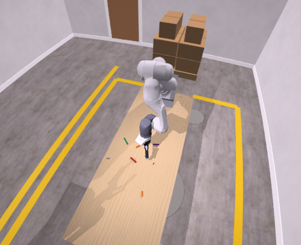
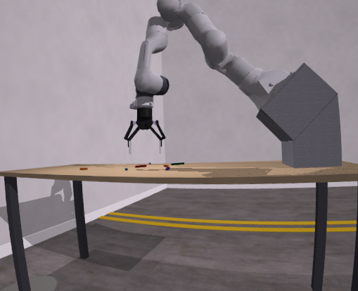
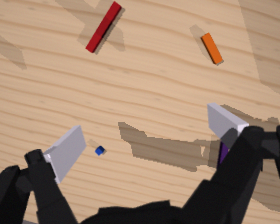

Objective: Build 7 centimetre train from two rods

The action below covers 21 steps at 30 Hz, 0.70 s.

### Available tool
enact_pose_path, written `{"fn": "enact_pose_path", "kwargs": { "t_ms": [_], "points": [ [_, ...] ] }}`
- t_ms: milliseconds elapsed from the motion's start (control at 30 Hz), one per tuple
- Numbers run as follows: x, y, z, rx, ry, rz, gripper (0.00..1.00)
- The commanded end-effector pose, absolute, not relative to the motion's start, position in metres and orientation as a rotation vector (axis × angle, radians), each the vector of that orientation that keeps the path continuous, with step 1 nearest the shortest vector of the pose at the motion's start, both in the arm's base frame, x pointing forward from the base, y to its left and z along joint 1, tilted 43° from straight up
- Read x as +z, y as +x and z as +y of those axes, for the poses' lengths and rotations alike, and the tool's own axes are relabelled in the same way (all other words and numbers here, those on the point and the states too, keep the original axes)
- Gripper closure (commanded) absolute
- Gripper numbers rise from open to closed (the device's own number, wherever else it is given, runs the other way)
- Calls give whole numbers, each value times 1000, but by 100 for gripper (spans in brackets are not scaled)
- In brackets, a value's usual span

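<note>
My gripper (image 2: 144,151) hangs open and empty a little above the wooden table; it also shows in the overhead view (image 1: 146,156) and in the wrist view (image 3: 146,132). In the wrist view a small blue rod (image 3: 99,150) lies just inside the left finger. A purple rod (image 3: 223,152) is partly hidden behind the right finger. A red rod (image 3: 103,27) and an orange rod (image 3: 211,48) lie further off. In the overhead view I see the purple rod (image 1: 156,144), the blue rod (image 1: 153,163), the red rod (image 1: 133,160), the orange rod (image 1: 138,146) and a grey rod (image 1: 107,158).
A green rod (image 1: 125,141) lies left of the arm. A second orange rod (image 1: 142,193) lies alone nearer the front of the table. The arm's grey base (image 2: 301,119) stands at the far end. Cardboard boxes (image 1: 180,41) are stacked beyond the table.
</note>
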<state>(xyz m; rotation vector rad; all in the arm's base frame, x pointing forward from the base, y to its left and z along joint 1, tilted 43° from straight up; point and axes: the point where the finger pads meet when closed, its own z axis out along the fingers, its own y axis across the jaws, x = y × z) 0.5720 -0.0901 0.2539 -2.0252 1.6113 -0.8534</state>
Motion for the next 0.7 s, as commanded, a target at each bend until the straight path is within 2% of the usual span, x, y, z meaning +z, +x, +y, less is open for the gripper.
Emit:
{"fn": "enact_pose_path", "kwargs": {
  "t_ms": [0, 667],
  "points": [
    [255, 574, -87, -897, -2177, 1442, 0],
    [262, 583, -83, -1030, -2547, 968, 0]
  ]
}}
